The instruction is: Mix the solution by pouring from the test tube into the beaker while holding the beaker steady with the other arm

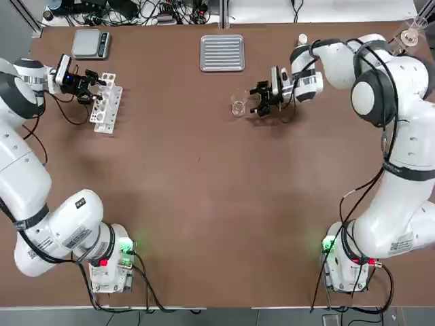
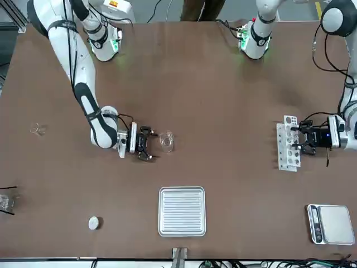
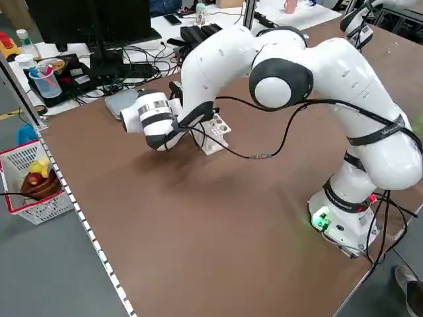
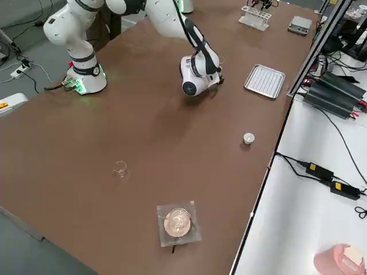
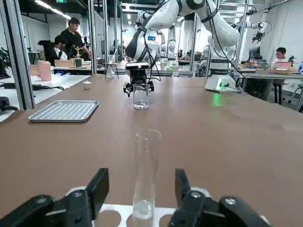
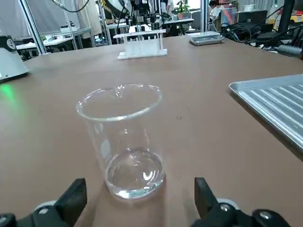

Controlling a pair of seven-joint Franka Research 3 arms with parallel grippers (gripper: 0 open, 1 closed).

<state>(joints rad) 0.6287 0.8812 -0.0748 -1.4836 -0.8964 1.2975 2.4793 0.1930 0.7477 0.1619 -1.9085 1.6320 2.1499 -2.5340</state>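
We see one beaker (image 1: 238,105) standing upright on the brown table (image 1: 204,176), near the far middle, just in front of a single ribbed metal tray (image 1: 222,52). The right gripper (image 1: 262,99) lies level just beside it, its two fingers (image 6: 71,201) spread wide, one to either side of the glass and apart from it; nothing is gripped.

At the far left of the table stands one white test tube rack (image 1: 106,103). We count one clear test tube (image 5: 144,177) upright in it in the left wrist view. The left gripper (image 1: 90,87) reaches into the rack with its two fingers (image 5: 97,191) flanking that tube, a gap visible on each side, so the fingers stand partly spread and are not yet pinching the glass.

Farther out we count one grey scale (image 1: 91,43) at the far left corner, one small white round piece (image 2: 94,223) near the right far edge, one small clear glass piece (image 4: 120,168) lying alone, and one flask on a stand (image 4: 178,222) at the right end.
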